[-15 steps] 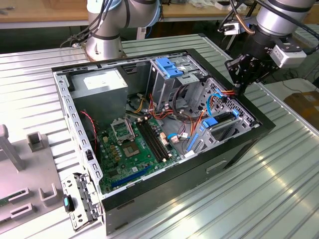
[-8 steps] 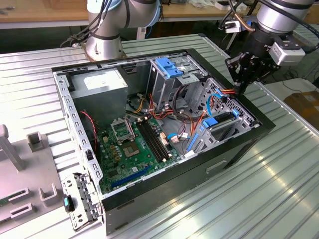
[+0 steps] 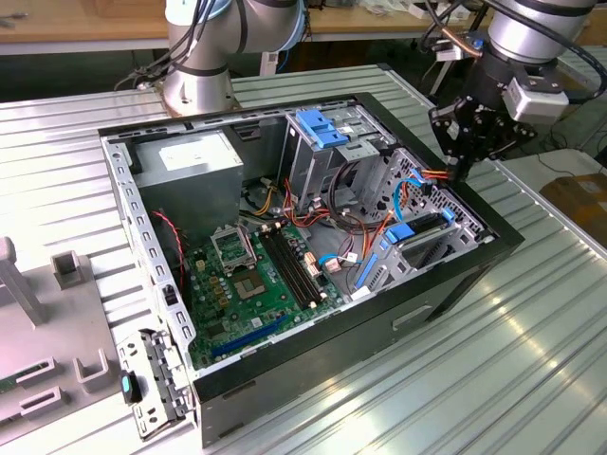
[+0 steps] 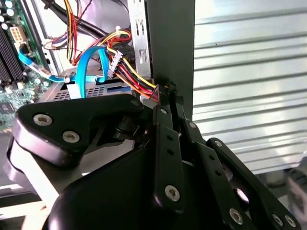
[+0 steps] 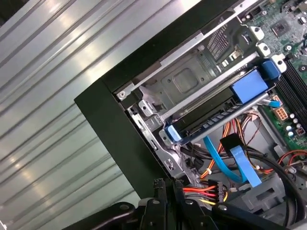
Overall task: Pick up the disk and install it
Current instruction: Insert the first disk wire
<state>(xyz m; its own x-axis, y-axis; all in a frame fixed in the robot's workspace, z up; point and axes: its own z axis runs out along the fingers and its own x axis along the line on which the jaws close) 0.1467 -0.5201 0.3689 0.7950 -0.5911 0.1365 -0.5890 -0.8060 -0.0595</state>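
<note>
The black two-fingered gripper [image 3: 460, 171] hangs at the rim of the open black computer case [image 3: 285, 379]. Its fingers are drawn together at the tips. In the second wrist view the tips [image 4: 167, 93] come to a point at a bundle of red, yellow and orange wires [image 4: 134, 81] just inside the case wall; whether they touch the wires or hold any between them I cannot tell. The disk [image 5: 213, 111], a flat dark slab edged by a bright blue plastic rail, is not in the gripper. It lies in the metal drive cage inside the case, lower than the gripper and further along the same case wall. Its long axis runs from that wall inward towards the green motherboard [image 3: 256, 284], and the broad blue tab [image 5: 249, 86] is at the inner end. In the exterior view the disk [image 3: 424, 237] is mostly hidden by the cage. Its pale label is out of sight, and how deep it sits in the bay is hard to judge. A flat blue ribbon cable [image 5: 240, 163] crosses between the gripper and the disk.
</note>
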